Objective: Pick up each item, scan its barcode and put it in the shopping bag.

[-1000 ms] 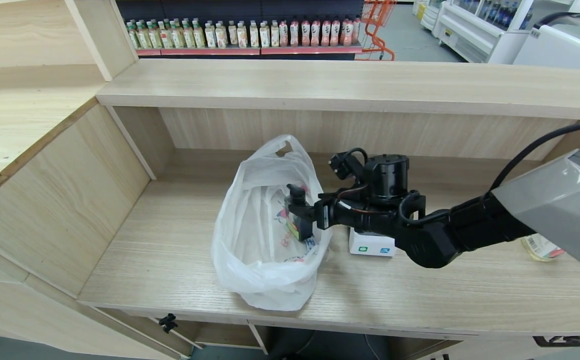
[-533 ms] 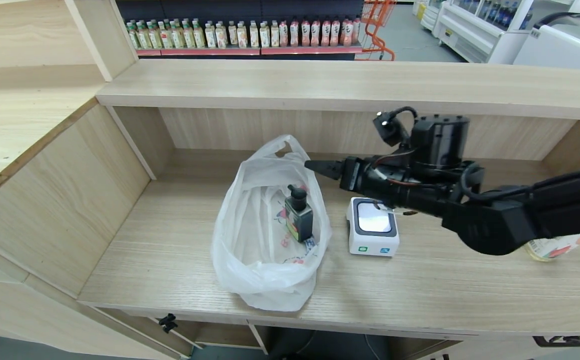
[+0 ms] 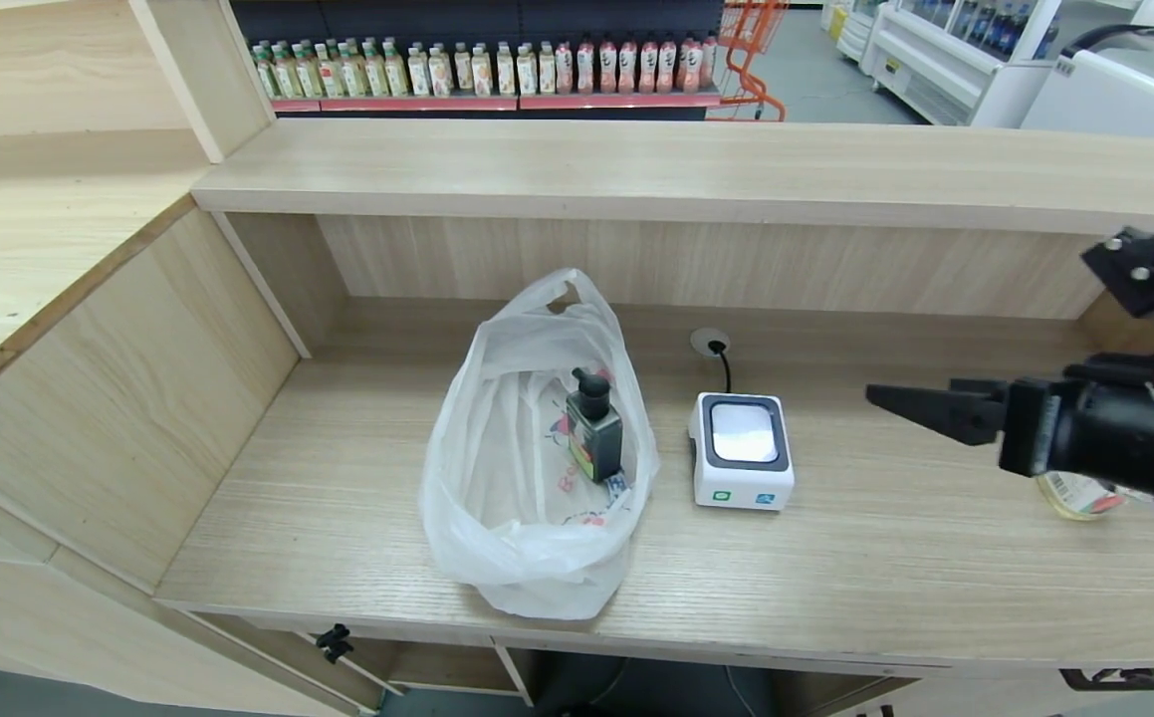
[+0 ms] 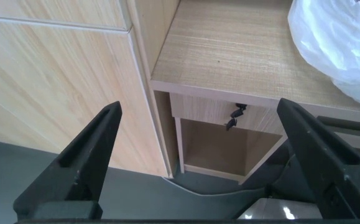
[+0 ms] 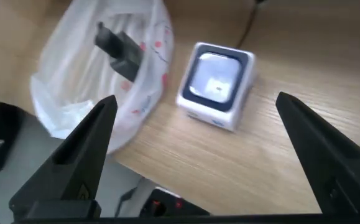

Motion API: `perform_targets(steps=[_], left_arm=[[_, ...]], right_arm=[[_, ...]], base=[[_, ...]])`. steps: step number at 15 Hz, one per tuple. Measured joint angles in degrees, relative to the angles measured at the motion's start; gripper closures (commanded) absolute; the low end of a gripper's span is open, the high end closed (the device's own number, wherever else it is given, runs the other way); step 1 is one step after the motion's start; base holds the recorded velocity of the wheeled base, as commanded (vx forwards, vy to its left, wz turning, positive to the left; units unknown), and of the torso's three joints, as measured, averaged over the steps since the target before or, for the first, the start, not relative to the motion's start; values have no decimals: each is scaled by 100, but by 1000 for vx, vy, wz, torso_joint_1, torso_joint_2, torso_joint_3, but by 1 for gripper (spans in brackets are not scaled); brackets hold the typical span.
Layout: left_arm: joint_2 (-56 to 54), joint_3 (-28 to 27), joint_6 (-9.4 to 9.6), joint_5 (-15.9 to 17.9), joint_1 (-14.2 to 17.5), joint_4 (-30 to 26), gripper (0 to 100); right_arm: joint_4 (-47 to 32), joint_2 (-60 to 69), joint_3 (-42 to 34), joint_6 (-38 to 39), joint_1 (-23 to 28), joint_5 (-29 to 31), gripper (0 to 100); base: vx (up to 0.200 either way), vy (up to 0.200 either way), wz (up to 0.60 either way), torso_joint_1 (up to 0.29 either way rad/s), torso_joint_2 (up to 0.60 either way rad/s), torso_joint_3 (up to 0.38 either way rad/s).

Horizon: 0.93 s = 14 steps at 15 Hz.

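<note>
At the near side, the left gripper [image 4: 199, 107] hangs low in front of the bench [image 3: 338, 498], a little left of the white shopping bag [image 3: 527, 478]; its two fingers stand wide apart and nothing is between them. The bag stands on the near middle part of the bench with its mouth open upward. Inside it a dark pump bottle [image 3: 593, 428] stands upright against the right wall of the bag. At the far right, a pale bottle [image 3: 1079, 493] stands on the bench, partly hidden behind the right arm. Just to the right of the bag, not touching it, sits the white scanner [image 3: 742, 450] with its dark-framed window facing up. The right gripper [image 3: 880, 398] hovers above the bench, well to the right of the scanner, pointing left; its fingers are spread wide and it carries nothing. Behind the scanner a black cable [image 3: 726, 373] runs to a round hole [image 3: 711, 343] near the back wall. Far behind, a store shelf [image 3: 487, 65] carries a row of bottles.
</note>
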State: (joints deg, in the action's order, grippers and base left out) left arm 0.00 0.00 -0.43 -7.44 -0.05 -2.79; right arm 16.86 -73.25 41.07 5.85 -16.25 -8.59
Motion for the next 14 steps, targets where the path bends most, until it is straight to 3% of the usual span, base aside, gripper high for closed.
perform_targets(steps=[2, 7, 11, 14], left_arm=[[0, 0, 0, -2, -5, -2, 0], [0, 0, 45, 7, 0, -2, 0], [0, 0, 38, 5, 0, -2, 0], [0, 0, 91, 9, 0, 0, 0]], right_arm=[[-189, 586, -356, -121, 160, 455, 0], [-984, 1529, -638, -162, 835, 630, 0], [-1052, 1830, -772, -162, 1118, 791, 0], [-1051, 1858, -764, -162, 1143, 864, 0]], base=[[0, 0, 0, 0, 0, 0], [-200, 0, 0, 8, 3, 1], [0, 0, 0, 0, 0, 0], [0, -200, 0, 4, 4, 6]])
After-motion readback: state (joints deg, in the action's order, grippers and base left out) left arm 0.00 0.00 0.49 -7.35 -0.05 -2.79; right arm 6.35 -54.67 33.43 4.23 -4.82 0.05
